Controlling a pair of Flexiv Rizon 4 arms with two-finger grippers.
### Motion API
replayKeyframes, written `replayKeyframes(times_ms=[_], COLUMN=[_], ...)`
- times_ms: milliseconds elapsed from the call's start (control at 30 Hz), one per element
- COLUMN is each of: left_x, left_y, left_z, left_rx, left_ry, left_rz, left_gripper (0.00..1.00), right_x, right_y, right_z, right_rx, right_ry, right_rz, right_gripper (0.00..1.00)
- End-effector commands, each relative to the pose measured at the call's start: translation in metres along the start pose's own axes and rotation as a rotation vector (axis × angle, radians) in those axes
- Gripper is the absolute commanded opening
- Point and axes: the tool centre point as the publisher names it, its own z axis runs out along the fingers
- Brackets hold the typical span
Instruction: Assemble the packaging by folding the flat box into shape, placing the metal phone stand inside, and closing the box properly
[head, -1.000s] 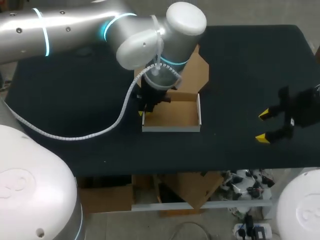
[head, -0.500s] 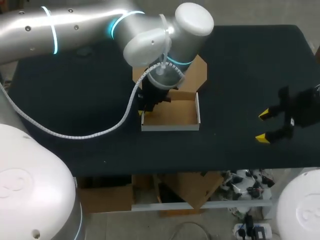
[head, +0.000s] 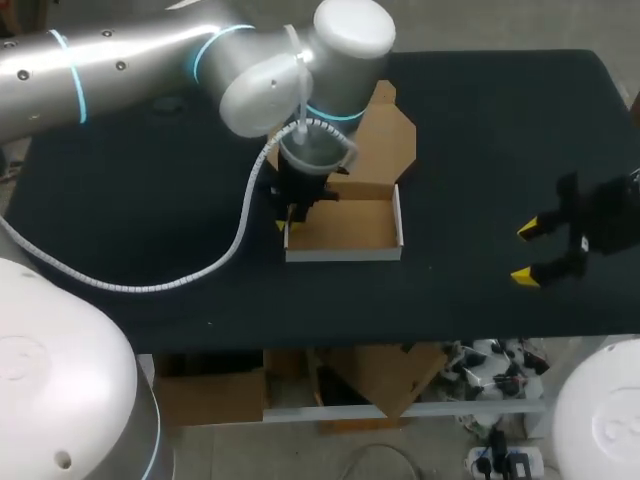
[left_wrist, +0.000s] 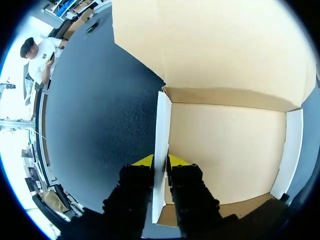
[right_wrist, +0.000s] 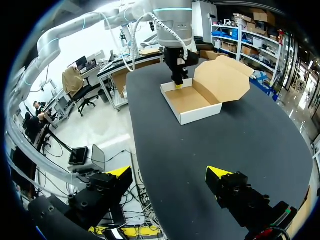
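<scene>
Brown cardboard box (head: 350, 226), white outside, lid open; left gripper (left_wrist: 161, 161) clamped on side wall; right gripper (head: 525, 252) fingers apart, well away.

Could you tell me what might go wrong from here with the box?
The left gripper pinches only the thin side wall; a pull or twist could bend it or drag the box along the table. The right gripper hangs open far to the side, so nothing steadies the box or its raised lid.
</scene>
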Motion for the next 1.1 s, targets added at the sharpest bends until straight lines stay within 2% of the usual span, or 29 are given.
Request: replayKeyframes(times_ms=[33,133,400,700,733,900,933,1000,1100], left_x=[-0.006,-0.006,-0.005,-0.005,-0.005,-0.005,-0.005,-0.004,-0.005], left_y=[0.004,0.006,0.009,0.012,0.012,0.013,0.013,0.013,0.014], left_z=[0.001,0.000,-0.006,-0.017,-0.018,-0.022,-0.022,-0.024,-0.028], left_rx=[0.013,0.018,0.015,0.043,0.040,0.050,0.056,0.050,0.059], left_ry=[0.058,0.082,0.163,0.252,0.279,0.325,0.328,0.365,0.405], left_rz=[-0.006,-0.007,0.010,0.040,0.050,0.064,0.068,0.081,0.106], left_gripper=[0.37,0.41,0.41,0.46,0.49,0.82,0.93,1.00,1.00], right_x=[0.001,0.001,0.001,0.001,0.001,0.001,0.001,0.001,0.001], right_y=[-0.001,-0.001,-0.001,-0.001,-0.001,-0.001,-0.001,-0.001,-0.001], right_z=[-0.001,-0.001,-0.001,-0.001,-0.001,-0.001,-0.001,-0.001,-0.001], right_rx=[-0.004,-0.004,-0.004,-0.004,-0.004,-0.004,-0.004,-0.004,-0.004], right_ry=[0.000,0.000,0.000,0.000,0.000,0.000,0.000,0.000,0.000], right_rz=[-0.001,-0.001,-0.001,-0.001,-0.001,-0.001,-0.001,-0.001,-0.001], right_gripper=[1.00,1.00,1.00,1.00,1.00,1.00,1.00,1.00,1.00])
